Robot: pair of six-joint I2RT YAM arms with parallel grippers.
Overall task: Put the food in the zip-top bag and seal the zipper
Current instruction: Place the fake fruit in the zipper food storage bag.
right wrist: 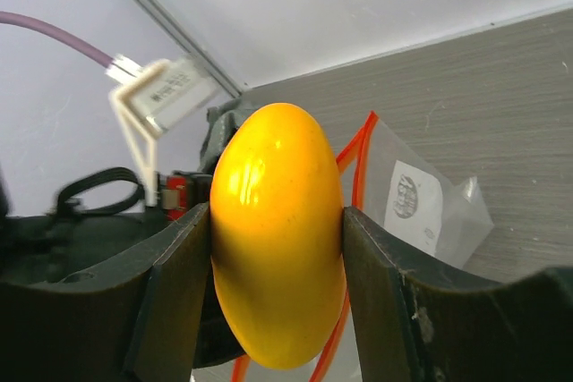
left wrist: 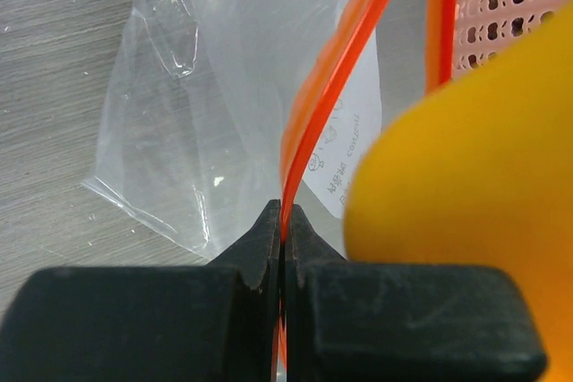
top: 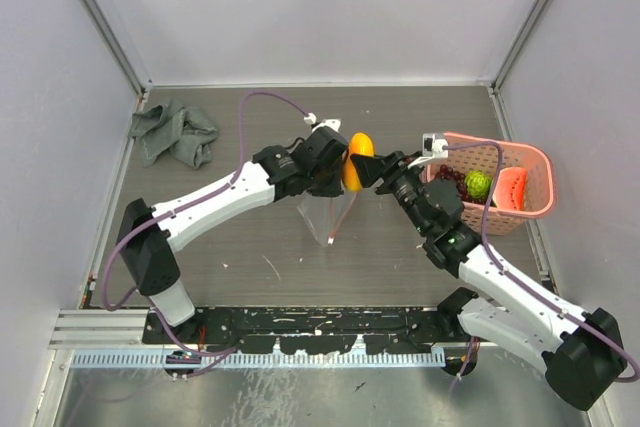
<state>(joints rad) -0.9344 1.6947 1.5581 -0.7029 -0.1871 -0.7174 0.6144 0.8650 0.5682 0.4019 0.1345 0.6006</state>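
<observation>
Near the middle of the tabletop, the left pincer is closed tight on the zipper. It holds up the top edge of the zip-top bag, and the clear pouch hangs down to the wood. Just beside it, the right pincer grips the orange-yellow piece, both fingers pressed to its sides, above the bag's red-orange edge. The two pincers have very little room between them. Bare wood lies open on their far side, to the left and toward the arm bases. By the right wall stands the pink basket, holding the grapes, the bumpy green fruit and the watermelon slice. A grey cloth lies in the far left corner. How wide the bag's mouth stands cannot be told: from above, fruit and pincers cover it, and the fruit blocks much of the left wrist view.
</observation>
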